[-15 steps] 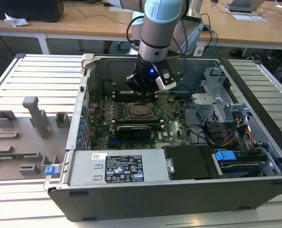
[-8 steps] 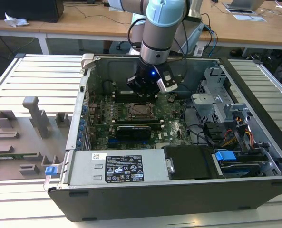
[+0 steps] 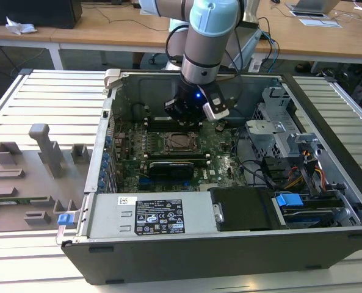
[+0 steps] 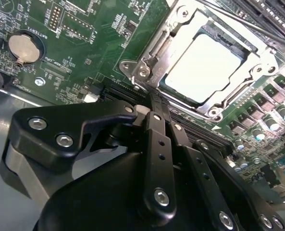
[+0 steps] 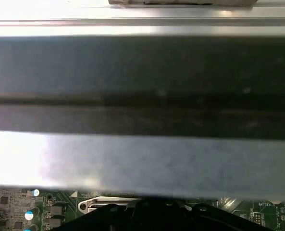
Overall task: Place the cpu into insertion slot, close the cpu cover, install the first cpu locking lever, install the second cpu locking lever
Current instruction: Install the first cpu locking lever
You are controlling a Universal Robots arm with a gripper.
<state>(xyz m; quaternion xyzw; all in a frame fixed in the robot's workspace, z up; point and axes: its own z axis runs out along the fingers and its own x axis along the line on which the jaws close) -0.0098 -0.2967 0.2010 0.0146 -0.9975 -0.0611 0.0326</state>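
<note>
The cpu (image 4: pixel 204 67) lies flat in the insertion slot (image 3: pixel 168 142), its silvery top showing bright through the window of the cpu cover (image 4: pixel 154 53). The cover lies down over the chip. A thin metal lever rod (image 4: pixel 248 26) runs along the far side of the socket. My gripper (image 4: pixel 153 96) hangs just off one corner of the socket, its black fingers (image 4: pixel 157 139) drawn together with nothing seen between them. In the exterior view the gripper (image 3: pixel 190 122) is low inside the open computer case, just behind the cpu (image 3: pixel 181 141).
Black memory slots (image 4: pixel 118 91) lie under the fingertips and a coin battery (image 4: pixel 23 46) sits on the board nearby. The case's metal wall (image 5: pixel 142 159) stands close. A long black card (image 3: pixel 174 168), power supply (image 3: pixel 150 217) and drive cage with cables (image 3: pixel 290 165) crowd the case.
</note>
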